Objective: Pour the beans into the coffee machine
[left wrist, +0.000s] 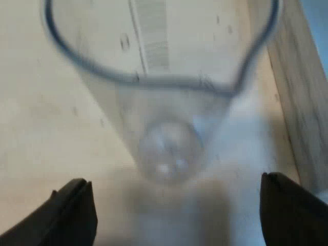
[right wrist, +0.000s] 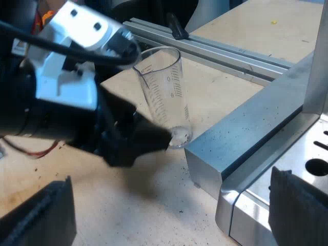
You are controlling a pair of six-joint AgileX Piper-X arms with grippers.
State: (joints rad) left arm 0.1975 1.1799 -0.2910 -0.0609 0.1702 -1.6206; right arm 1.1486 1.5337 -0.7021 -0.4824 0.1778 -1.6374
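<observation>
A clear measuring glass (left wrist: pixel 169 148) with printed graduations stands on the pale wooden table, and I see no beans in it. My left gripper (left wrist: pixel 179 218) is open, its two black fingers (left wrist: pixel 72 215) wide apart on either side of the glass's base and apart from it. In the right wrist view the left arm's fingertips (right wrist: pixel 154 139) reach the foot of the same glass (right wrist: pixel 166 92), close to the corner of the espresso machine's grey base (right wrist: pixel 246 138). My right gripper (right wrist: pixel 169 215) is open over the table beside the machine, holding nothing.
The machine's metal drip tray (right wrist: pixel 307 171) with round holes lies beside my right gripper. A metal rail (right wrist: pixel 215 48) runs across the table beyond the glass. The grey metal side of the machine's base borders the table near the glass. Dark specks dot the tabletop (right wrist: pixel 154 205).
</observation>
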